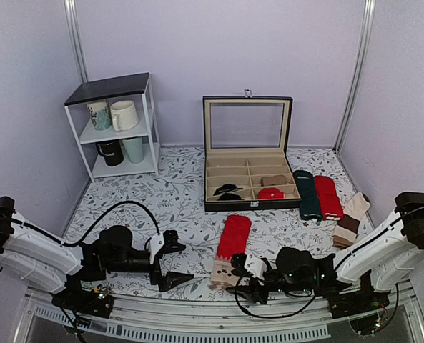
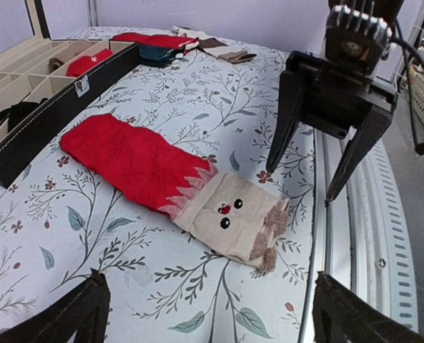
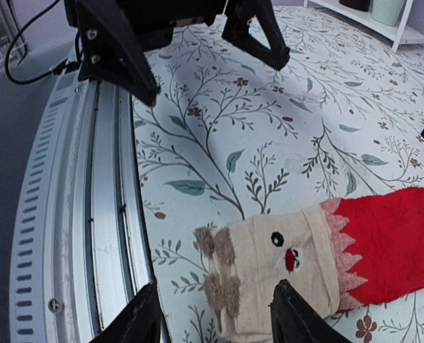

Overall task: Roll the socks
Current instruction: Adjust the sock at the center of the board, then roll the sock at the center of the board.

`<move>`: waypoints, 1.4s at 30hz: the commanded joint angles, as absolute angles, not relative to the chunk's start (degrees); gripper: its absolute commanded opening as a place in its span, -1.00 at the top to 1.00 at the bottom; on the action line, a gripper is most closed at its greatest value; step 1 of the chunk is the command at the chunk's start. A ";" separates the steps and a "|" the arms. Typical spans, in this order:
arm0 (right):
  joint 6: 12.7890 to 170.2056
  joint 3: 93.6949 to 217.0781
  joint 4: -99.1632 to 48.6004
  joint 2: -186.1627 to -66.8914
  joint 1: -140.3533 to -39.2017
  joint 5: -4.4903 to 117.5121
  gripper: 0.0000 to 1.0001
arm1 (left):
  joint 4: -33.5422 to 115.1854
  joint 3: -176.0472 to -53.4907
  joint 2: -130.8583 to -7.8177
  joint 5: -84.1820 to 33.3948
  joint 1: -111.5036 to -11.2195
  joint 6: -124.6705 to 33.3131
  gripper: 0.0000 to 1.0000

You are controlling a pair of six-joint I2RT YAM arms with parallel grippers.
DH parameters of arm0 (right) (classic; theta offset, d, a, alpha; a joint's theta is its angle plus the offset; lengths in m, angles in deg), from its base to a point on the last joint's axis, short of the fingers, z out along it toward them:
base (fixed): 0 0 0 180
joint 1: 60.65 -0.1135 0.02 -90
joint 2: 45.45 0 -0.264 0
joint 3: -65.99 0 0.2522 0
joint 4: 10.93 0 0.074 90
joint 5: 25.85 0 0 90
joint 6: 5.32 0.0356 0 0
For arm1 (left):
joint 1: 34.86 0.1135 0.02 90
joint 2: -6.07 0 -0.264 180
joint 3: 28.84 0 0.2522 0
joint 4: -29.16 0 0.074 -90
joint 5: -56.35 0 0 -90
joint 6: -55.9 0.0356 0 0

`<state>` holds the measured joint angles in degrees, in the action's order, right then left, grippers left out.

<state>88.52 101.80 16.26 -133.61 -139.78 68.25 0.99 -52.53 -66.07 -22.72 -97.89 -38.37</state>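
Observation:
The socks [image 1: 232, 241] lie flat near the table's front edge, long and bright red, stacked as a pair. Their beige end [image 1: 223, 272] has a small dark face and brown tufts and points at the arms. They also show in the left wrist view [image 2: 144, 166] and the right wrist view [image 3: 290, 256]. My left gripper [image 1: 181, 262] is open and empty, just left of the beige end, its fingertips [image 2: 79, 314] above the bare table. My right gripper [image 1: 239, 279] is open and empty; its fingertips [image 3: 297, 320] straddle the tufted beige edge, close above it.
An open black compartment box [image 1: 247, 166] stands behind the socks. A dark green sock [image 1: 309, 194], a plain red sock [image 1: 328, 196] and beige-brown socks [image 1: 351, 218] lie at the right. A white shelf with mugs [image 1: 119, 128] stands back left. A metal rail [image 3: 76, 214] edges the front.

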 commanded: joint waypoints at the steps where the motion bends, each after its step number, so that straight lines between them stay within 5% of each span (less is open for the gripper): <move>1: 82.65 99.56 17.41 -135.37 -140.17 66.13 -0.08 | -0.32 -53.50 -66.75 -23.57 -98.69 -37.61 -0.99; 19: 78.64 100.10 24.10 -145.95 -138.68 64.49 -0.06 | 0.24 -54.70 -70.02 -21.95 -98.75 -37.18 -0.99; 36: 94.03 98.34 21.68 -148.42 -138.94 65.11 0.90 | 0.38 -54.88 -69.60 -17.55 -99.43 -34.84 -0.96; 42: 107.02 98.60 20.22 -148.44 -136.85 58.48 1.00 | -1.30 -55.89 -69.89 -13.53 -100.21 -32.69 -0.90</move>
<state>95.73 99.22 27.67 -146.46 -138.32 65.26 0.53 -54.06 -69.66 -17.29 -99.11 -35.20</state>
